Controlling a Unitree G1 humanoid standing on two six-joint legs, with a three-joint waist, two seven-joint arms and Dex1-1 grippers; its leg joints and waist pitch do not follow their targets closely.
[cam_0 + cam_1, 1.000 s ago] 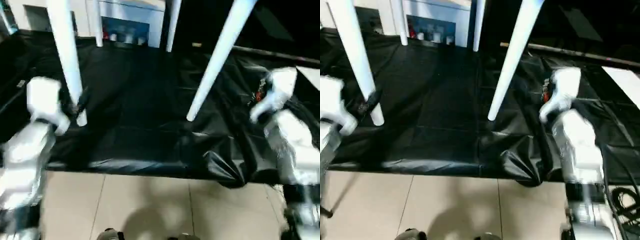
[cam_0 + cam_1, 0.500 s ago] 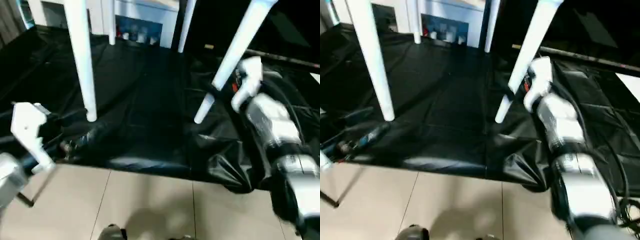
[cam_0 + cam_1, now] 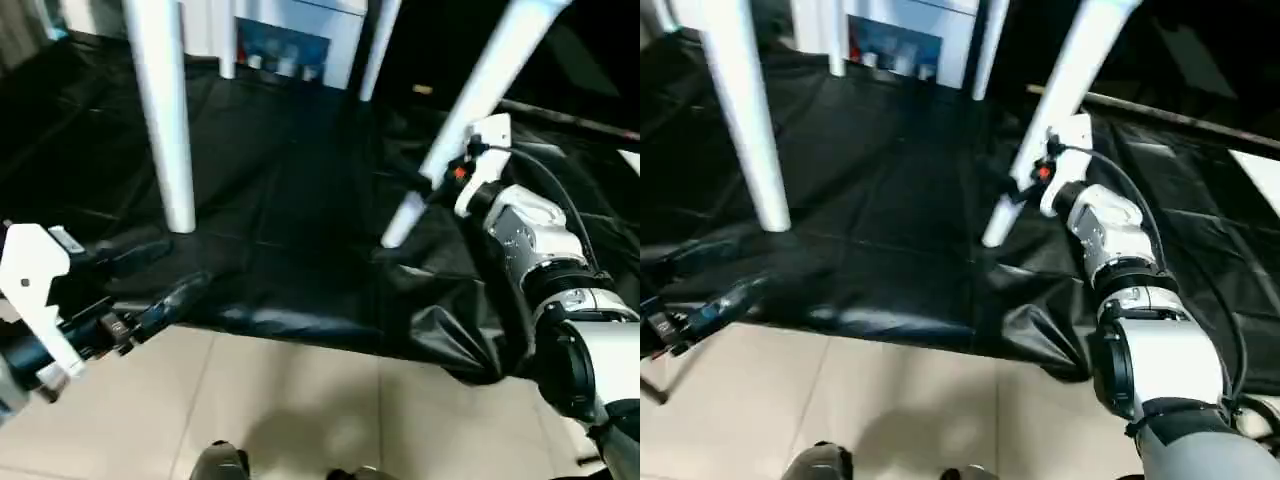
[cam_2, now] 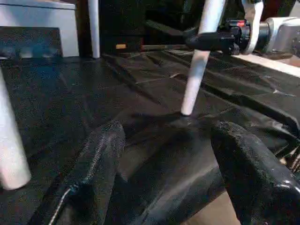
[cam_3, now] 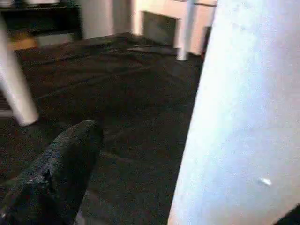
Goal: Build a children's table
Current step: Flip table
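On the black sheet: the children's table [image 3: 160, 110] is standing upright on a black sheet [image 3: 290, 200] that is covering a work table, its top rising out of view above.
Legs: four white tubes are running long-axis up and down, narrow ends pointing down onto the sheet; the near right leg [image 3: 470, 120] is leaning, its foot set inward of its upper end.
Near left leg: it is standing nearly straight, foot resting on the sheet.
Far legs: two [image 3: 225, 40] are standing toward the far edge of the sheet, in front of a white cabinet [image 3: 290, 40].
Right gripper [image 3: 425, 185]: its black fingers are spread wide around the near right leg low down; whether they are pressing on it is hard to make out, so contact is possibly light or none.
Left gripper [image 4: 164, 168]: it is hovering low at the near edge of the sheet, apart from the near left leg, fingers [image 4: 93, 168] parted and holding nothing.
Floor: pale tiles [image 3: 300, 400] are showing nearer than the sheet.
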